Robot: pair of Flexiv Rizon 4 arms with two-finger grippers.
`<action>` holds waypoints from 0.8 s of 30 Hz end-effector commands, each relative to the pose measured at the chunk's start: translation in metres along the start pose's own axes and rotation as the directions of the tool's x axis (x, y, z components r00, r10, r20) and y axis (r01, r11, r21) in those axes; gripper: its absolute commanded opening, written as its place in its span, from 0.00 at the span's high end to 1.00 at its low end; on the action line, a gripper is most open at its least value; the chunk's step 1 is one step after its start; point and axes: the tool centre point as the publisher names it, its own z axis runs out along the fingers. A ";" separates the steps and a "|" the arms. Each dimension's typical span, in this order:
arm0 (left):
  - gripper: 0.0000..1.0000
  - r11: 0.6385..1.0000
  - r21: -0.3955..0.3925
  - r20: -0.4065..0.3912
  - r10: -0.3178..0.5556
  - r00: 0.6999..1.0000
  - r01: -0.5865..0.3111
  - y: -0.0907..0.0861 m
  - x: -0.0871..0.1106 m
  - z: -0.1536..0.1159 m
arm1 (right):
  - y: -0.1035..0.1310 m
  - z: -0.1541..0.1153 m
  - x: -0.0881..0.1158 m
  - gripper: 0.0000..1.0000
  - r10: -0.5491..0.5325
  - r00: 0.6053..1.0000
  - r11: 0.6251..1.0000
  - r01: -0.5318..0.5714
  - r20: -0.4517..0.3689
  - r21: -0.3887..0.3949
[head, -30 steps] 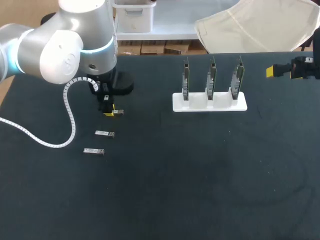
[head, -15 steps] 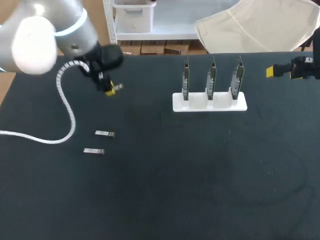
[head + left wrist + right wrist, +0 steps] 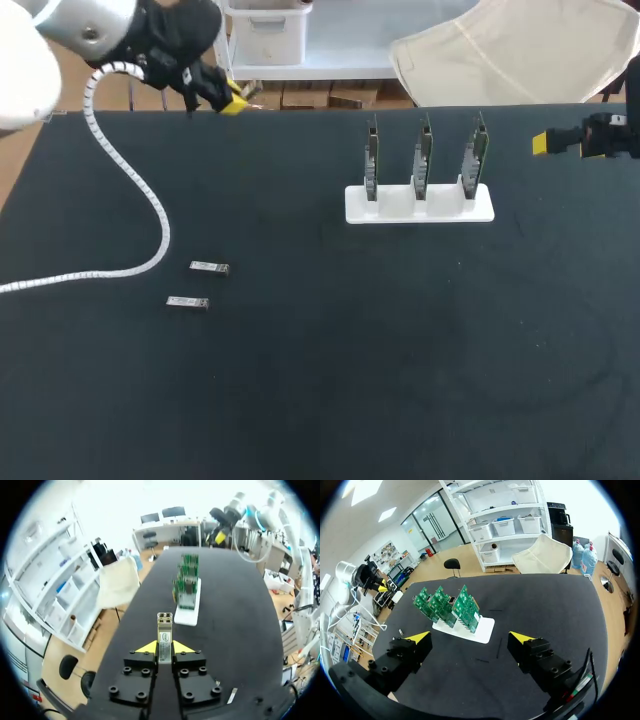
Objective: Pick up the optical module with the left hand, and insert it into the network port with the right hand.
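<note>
Black table (image 3: 330,380), head view: L fingers (image 3: 233,104) raised over far-left corner, white cable (image 3: 140,190) hanging from that arm down onto table's left side. Two spare modules (image 3: 209,267) lie left of middle, close together. White rack (image 3: 420,207) w/ three upright green boards (image 3: 424,150) sits toward far edge, right of middle. R fingers (image 3: 541,144) hang at right edge, well apart from rack.

L wrist view: fingers clamped on optical module (image 3: 164,634), held off the table; rack well ahead of it.

R wrist view: fingers spread wide apart, rack ahead of them.
</note>
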 end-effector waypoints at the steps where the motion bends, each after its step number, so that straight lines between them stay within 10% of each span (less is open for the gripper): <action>1: 1.00 0.998 -0.060 0.270 0.023 0.963 -0.006 -0.008 0.002 -0.002 | 0.000 0.000 0.000 0.00 0.000 1.000 1.000 0.000 0.000 0.000; 18: 1.00 0.998 -0.068 0.244 0.033 0.969 -0.017 -0.014 0.008 -0.005 | 0.000 0.000 0.000 0.00 0.000 1.000 1.000 0.000 0.000 0.000; 24: 1.00 0.999 -0.030 0.357 0.051 0.933 -0.043 -0.021 -0.024 0.004 | 0.000 0.000 0.000 0.00 0.000 1.000 1.000 0.000 0.000 0.000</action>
